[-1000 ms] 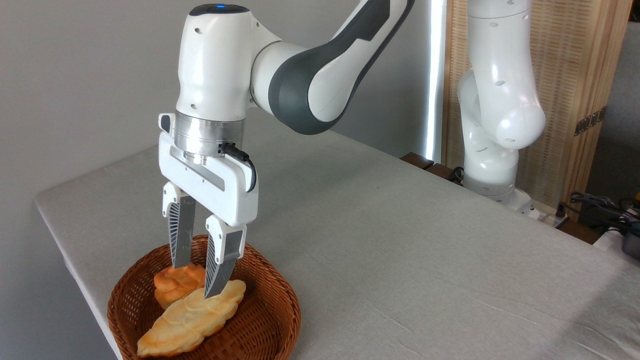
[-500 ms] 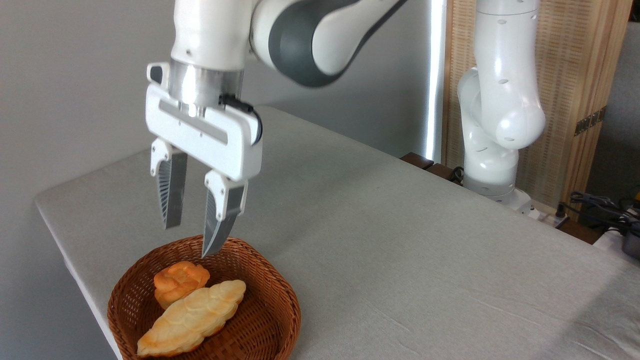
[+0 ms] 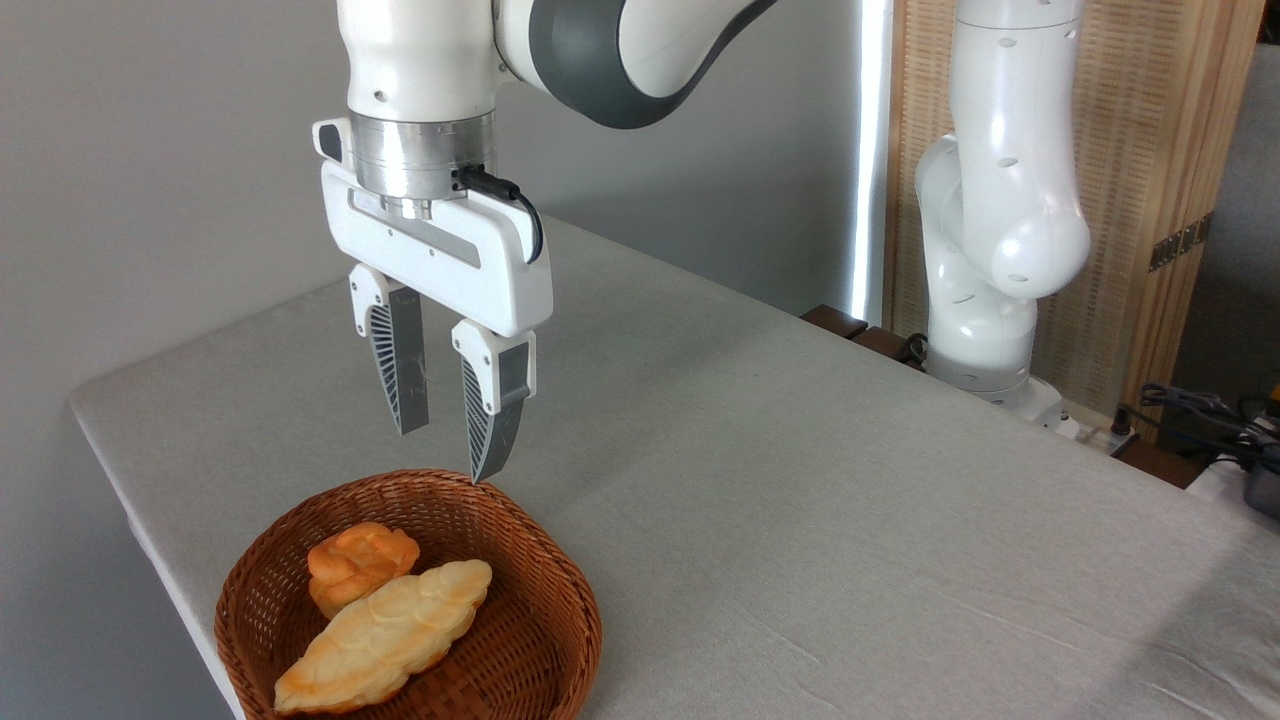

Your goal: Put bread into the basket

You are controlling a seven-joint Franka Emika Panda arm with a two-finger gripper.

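Gripper (image 3: 453, 445), jaws apart and empty, has lifted clear since a second ago and now hangs above the basket (image 3: 560, 585) back rim, bread (image 3: 385, 637) lying inside against a bun (image 3: 358, 562), so placing looks done.

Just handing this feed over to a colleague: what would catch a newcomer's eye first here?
First, the big white gripper hanging open and empty above the far rim of the basket at the table's near left corner. Next, the long pale bread lying inside the basket, resting against a small orange bun. The rest of the grey table is bare cloth.
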